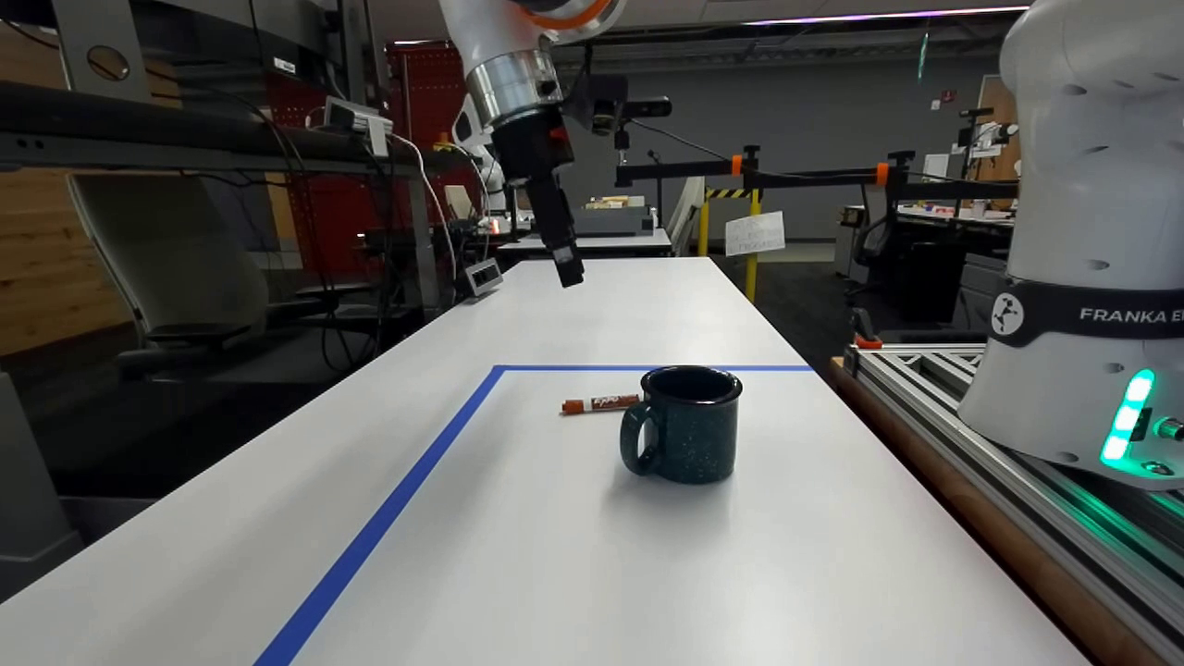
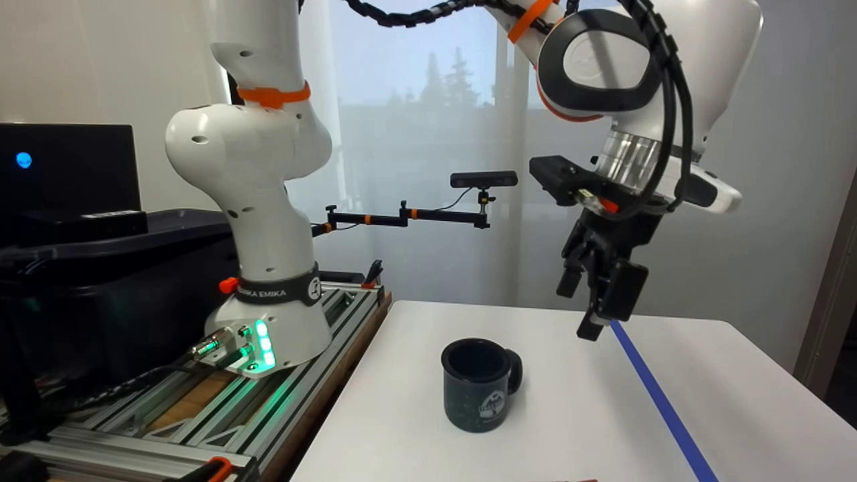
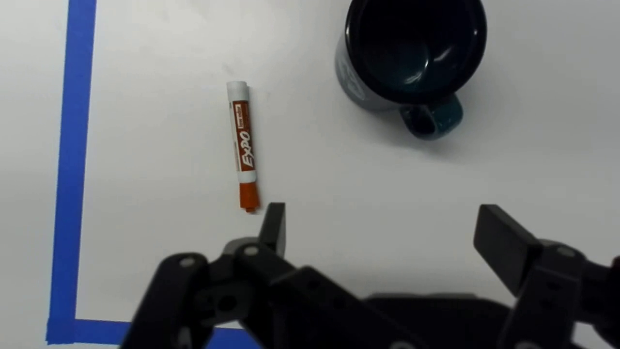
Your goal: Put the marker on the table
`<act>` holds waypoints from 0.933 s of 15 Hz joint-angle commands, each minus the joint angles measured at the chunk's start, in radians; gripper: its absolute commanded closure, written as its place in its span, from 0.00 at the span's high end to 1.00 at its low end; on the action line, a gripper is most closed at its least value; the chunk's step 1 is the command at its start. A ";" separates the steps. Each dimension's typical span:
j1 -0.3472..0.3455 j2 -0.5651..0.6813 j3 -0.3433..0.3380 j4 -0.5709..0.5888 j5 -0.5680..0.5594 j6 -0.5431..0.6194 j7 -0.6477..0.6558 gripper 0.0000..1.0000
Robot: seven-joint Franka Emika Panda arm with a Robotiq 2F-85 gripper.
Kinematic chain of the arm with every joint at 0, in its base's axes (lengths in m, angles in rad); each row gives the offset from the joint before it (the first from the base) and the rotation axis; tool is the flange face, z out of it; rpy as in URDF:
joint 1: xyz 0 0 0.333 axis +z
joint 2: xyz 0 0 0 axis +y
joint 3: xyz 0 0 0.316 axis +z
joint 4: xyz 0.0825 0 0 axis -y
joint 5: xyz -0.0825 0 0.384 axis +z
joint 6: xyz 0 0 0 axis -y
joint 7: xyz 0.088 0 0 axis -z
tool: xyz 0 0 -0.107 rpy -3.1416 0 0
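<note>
The marker [image 1: 599, 404] lies flat on the white table [image 1: 518, 564], inside the blue tape lines. It has a white body, a reddish-brown label and a reddish-brown cap. In the wrist view the whole marker [image 3: 244, 140] lies left of the jaws, its cap near the left fingertip in the picture. In an exterior view only a thin reddish sliver shows at the bottom edge, probably the marker. My gripper [image 1: 571, 276] hangs above the table, apart from the marker. In the wrist view the gripper's fingers [image 3: 380, 207] are wide apart with nothing between them.
A dark blue-green mug [image 1: 692, 435] stands upright beside the marker; it also shows in the wrist view [image 3: 411, 63]. Blue tape [image 3: 72, 160] marks a corner. The robot base stands on a metal-rail bench [image 2: 315, 375] along one table side. A small grey box [image 1: 483, 277] sits at the table's edge.
</note>
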 commanded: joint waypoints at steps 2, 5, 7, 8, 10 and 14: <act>0.035 -0.069 -0.017 -0.018 -0.050 -0.048 0.208 1.00; 0.036 -0.037 -0.019 0.001 -0.040 -0.043 0.193 1.00; 0.039 -0.039 -0.018 0.001 -0.048 -0.046 0.216 1.00; 0.040 -0.039 -0.019 0.001 -0.049 -0.046 0.220 1.00; 0.040 -0.039 -0.019 0.001 -0.049 -0.046 0.223 1.00; 0.040 -0.039 -0.019 0.001 -0.049 -0.047 0.223 1.00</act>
